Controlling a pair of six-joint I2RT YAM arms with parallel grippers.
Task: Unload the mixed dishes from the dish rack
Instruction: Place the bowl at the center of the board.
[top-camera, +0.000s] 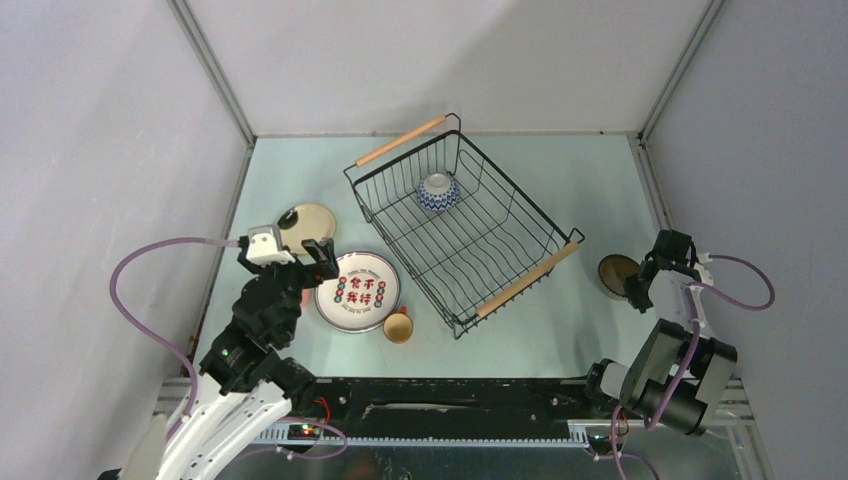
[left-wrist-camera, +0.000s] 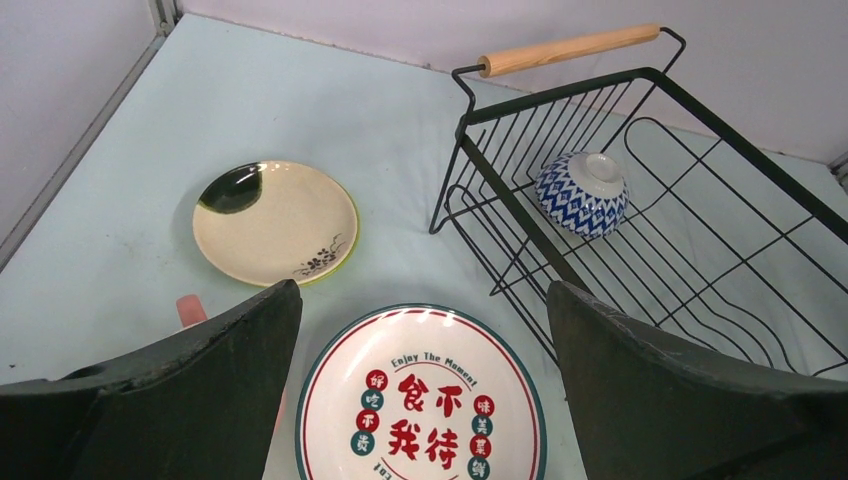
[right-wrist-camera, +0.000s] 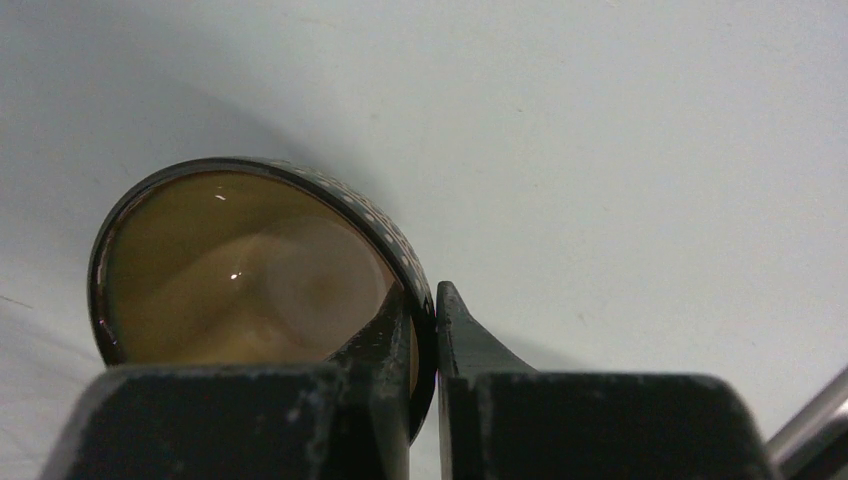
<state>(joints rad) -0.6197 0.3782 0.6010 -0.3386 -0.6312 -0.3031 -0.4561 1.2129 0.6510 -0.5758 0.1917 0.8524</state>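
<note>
- dish rack (top-camera: 527, 280): black wire, pale wooden handles.
- zigzag bowl (top-camera: 437, 192): blue-and-white zigzags.
- plate (top-camera: 358, 291): white, green rim, red ring, red characters.
- saucer (top-camera: 307, 225): cream, a dark green patch, a dark flower sprig.
- cup (top-camera: 398, 327): orange.
- dark bowl (right-wrist-camera: 250, 270): black outside with white dots, amber inside.
- my left end effector (left-wrist-camera: 422, 290) and my right end effector (right-wrist-camera: 433, 300): black.
- surface (top-camera: 300, 170): pale green.

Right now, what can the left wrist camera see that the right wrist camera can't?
Only the left wrist view: the rack with a blue bowl in it, plus a cream saucer and a plate with red writing, the last seen between the wide-open left jaws. Only the right wrist view: a dark bowl, its rim pinched by the right jaws, one inside and one outside. Both: the pale table and each camera's own dark jaws.
</note>
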